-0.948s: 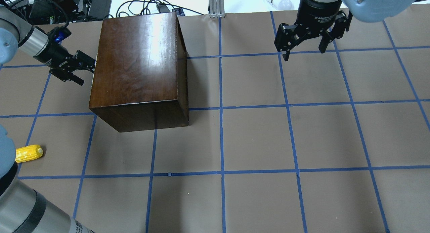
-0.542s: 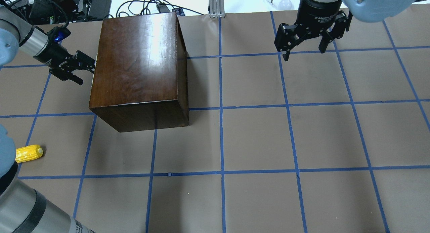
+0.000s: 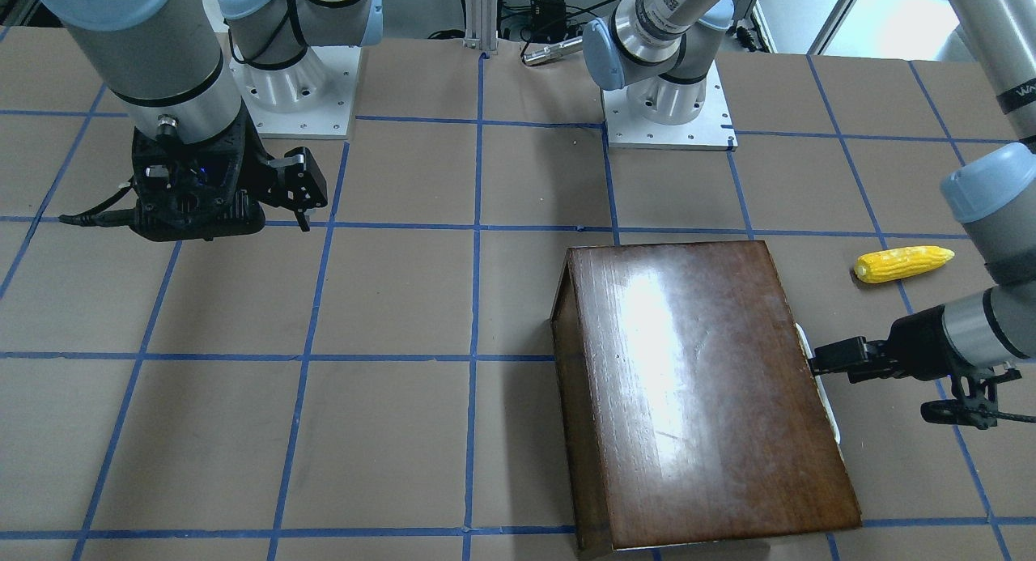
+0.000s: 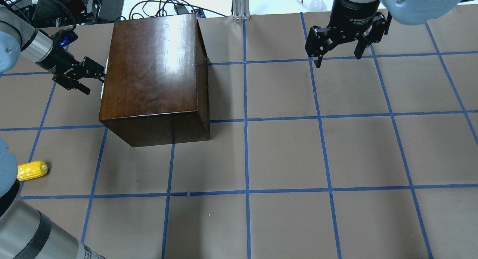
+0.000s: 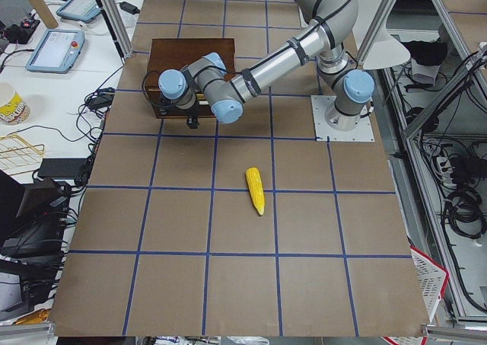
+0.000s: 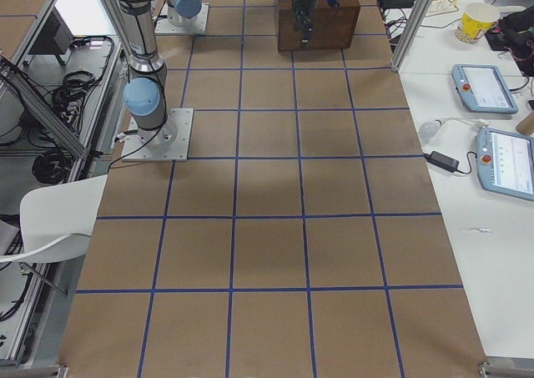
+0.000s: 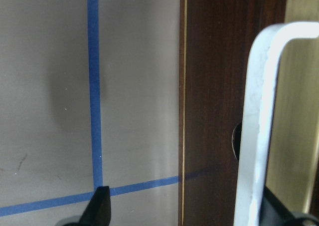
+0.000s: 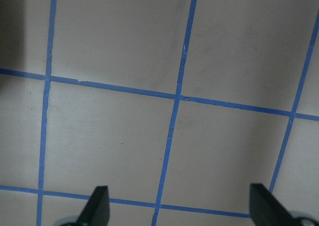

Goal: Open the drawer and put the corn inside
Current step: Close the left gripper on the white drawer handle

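Brown paper (image 4: 280, 158) marked in squares with blue tape (image 4: 319, 117) is covering the table (image 4: 373, 221) I am watching from far away. I am seeing a shiny dark brown cabinet (image 4: 153, 72) sitting on it. The drawer (image 7: 209, 86) is sitting in the cabinet's end face, and I cannot tell if it is out a little or fully in. From above, only its white handle (image 3: 830, 415) is peeking past the cabinet's edge.

The left gripper (image 4: 96, 84) is pointing steeply down at that handle end of the cabinet. Its fingers (image 7: 99, 211) are standing wide apart, not pinching. In the left wrist view the handle is standing between them, right beside one finger and far from the other. I cannot tell if that finger is touching it.

The corn (image 4: 33, 170) is lying flat on the table by itself, off the cabinet's handle side and well apart from it, toward the robot's side.

The right gripper (image 4: 340, 61) is hanging above the table on the cabinet's other side, well apart from it. Its fingers are pointing down and standing wide apart, holding nothing, with only paper and blue tape under them.
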Available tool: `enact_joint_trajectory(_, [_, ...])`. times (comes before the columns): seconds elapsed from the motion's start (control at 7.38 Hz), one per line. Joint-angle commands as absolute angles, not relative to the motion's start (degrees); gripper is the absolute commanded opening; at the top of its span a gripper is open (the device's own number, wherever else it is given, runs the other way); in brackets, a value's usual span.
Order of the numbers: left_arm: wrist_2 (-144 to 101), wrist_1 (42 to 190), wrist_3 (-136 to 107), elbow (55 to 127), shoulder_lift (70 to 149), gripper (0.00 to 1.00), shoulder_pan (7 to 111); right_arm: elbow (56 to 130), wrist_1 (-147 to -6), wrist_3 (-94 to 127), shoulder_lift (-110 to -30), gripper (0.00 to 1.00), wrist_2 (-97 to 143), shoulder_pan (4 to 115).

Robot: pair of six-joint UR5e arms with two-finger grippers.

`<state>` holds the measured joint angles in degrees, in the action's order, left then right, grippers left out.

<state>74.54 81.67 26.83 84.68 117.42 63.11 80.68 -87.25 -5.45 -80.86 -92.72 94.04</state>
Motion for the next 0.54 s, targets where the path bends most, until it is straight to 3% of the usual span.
enact_joint_trajectory(0.0, [76.2, 80.77, 26.89, 84.46, 117.42, 1.0, 63.11, 80.68, -87.28, -5.54, -80.86, 1.0, -92.72, 94.04])
enact_joint_trajectory(0.41, [76.38, 80.51, 26.98, 83.94, 117.42, 1.0, 63.11, 80.68, -87.28, -5.45, -80.86, 1.0, -92.72, 94.04])
